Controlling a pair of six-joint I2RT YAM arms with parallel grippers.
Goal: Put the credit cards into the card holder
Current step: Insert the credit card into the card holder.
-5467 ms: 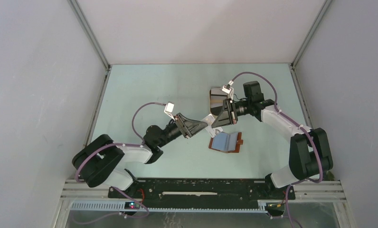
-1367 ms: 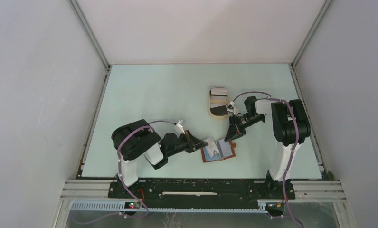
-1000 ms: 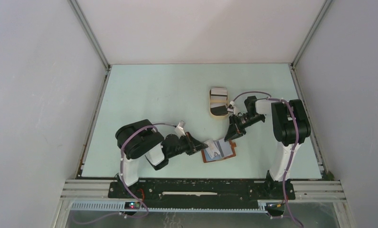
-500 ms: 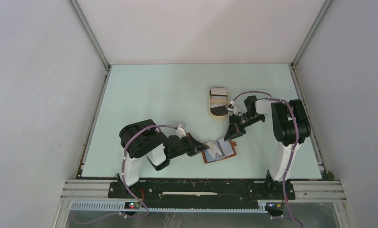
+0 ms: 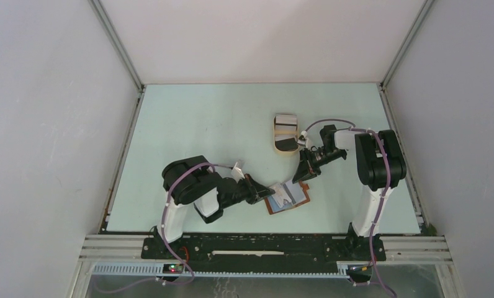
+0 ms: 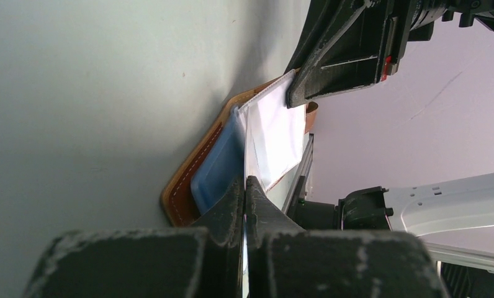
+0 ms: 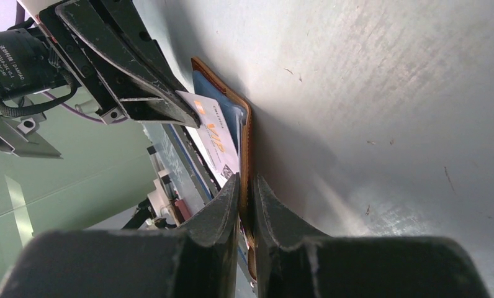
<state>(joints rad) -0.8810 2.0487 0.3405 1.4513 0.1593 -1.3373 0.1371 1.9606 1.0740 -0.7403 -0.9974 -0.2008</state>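
Note:
The reddish-brown card holder lies open on the table near the front, with a pale blue card or lining inside it. My left gripper is shut on a white card, whose far end lies over the holder's blue inside. My right gripper is shut on the holder's brown far edge and pins it. The right wrist view shows the white card with orange print, and the left fingers above it. More cards lie in the tan oval tray.
The tan oval tray stands just behind the right gripper and holds a white, a grey and a black card. Grey walls enclose the pale green table. A black rail runs along the near edge.
Since 5.5 s ago both grippers came down from beside the tray to the holder, which now lies nearer the front. In the last second the left arm's shoulder turned a little; the grippers barely moved.

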